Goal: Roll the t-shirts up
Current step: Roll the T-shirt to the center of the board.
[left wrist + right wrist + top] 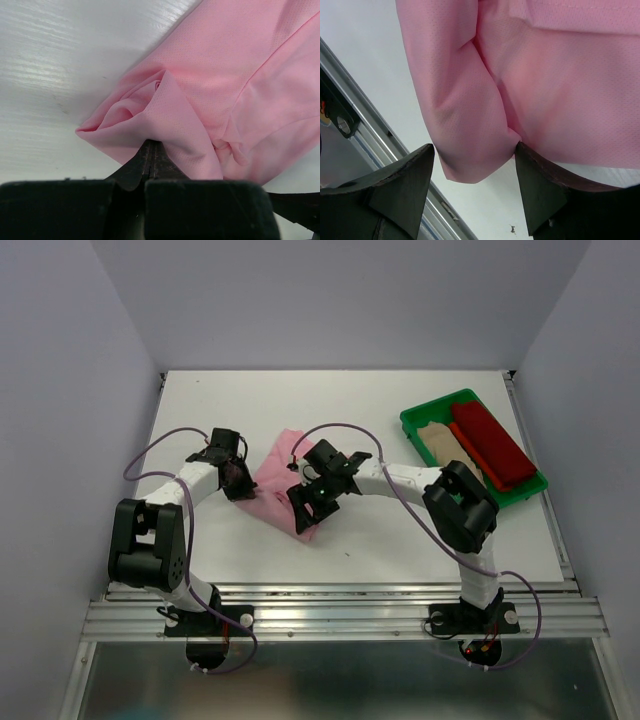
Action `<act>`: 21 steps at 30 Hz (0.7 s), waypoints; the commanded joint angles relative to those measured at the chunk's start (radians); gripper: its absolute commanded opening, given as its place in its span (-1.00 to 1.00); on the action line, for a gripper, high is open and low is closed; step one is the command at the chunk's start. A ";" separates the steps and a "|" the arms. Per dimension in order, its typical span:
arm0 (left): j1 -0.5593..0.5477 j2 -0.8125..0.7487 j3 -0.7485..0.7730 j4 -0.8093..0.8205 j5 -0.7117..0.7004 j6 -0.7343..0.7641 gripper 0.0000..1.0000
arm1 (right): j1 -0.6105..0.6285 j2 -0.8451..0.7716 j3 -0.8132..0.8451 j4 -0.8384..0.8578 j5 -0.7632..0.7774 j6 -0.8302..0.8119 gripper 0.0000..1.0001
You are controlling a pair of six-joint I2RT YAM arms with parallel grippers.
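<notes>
A light pink t-shirt (283,485) lies bunched in the middle of the white table, between both arms. My left gripper (240,480) is at its left edge. In the left wrist view its jaws are shut (151,143) on a fold of the pink cloth (200,85). My right gripper (308,502) is over the shirt's near end. It stands open (474,150) astride a rolled end of the pink shirt (465,110), with the right fingertip (522,152) touching the cloth and the left one apart from it. A dark red t-shirt (492,445) and a beige t-shirt (440,443) lie folded in the tray.
A green plastic tray (440,402) sits at the back right of the table. A metal rail (340,605) runs along the near edge and also shows close to the right gripper as the rail (380,135). White walls enclose the table on three sides.
</notes>
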 commanded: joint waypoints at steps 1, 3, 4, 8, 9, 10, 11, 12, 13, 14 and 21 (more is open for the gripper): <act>-0.003 -0.007 0.039 -0.007 -0.015 0.004 -1.00 | 0.022 -0.057 0.056 0.005 0.040 0.008 0.41; -0.003 -0.011 0.039 -0.010 -0.020 0.004 -1.00 | 0.022 -0.069 0.057 -0.009 0.075 0.016 0.41; -0.003 -0.011 0.041 -0.008 -0.021 0.004 -1.00 | 0.022 -0.074 0.059 -0.012 0.091 0.022 0.41; -0.003 -0.009 0.044 -0.010 -0.021 0.004 -1.00 | 0.022 -0.068 0.088 -0.046 0.154 0.027 0.42; -0.003 -0.007 0.046 -0.011 -0.021 0.004 -1.00 | 0.022 -0.063 0.096 -0.055 0.173 0.028 0.42; -0.003 -0.009 0.047 -0.011 -0.021 0.004 -1.00 | 0.022 -0.060 0.102 -0.063 0.178 0.025 0.43; -0.003 -0.007 0.047 -0.013 -0.023 0.004 -1.00 | 0.022 -0.059 0.106 -0.070 0.181 0.025 0.43; -0.003 -0.009 0.047 -0.013 -0.023 0.004 -1.00 | 0.022 -0.059 0.108 -0.072 0.183 0.025 0.43; -0.003 -0.007 0.050 -0.014 -0.024 0.006 -1.00 | 0.031 -0.060 0.111 -0.075 0.180 0.025 0.42; -0.003 -0.007 0.050 -0.016 -0.026 0.006 -1.00 | 0.031 -0.063 0.112 -0.075 0.180 0.027 0.42; -0.005 -0.006 0.055 -0.017 -0.026 0.003 -1.00 | 0.040 -0.017 0.112 -0.061 0.166 0.016 0.42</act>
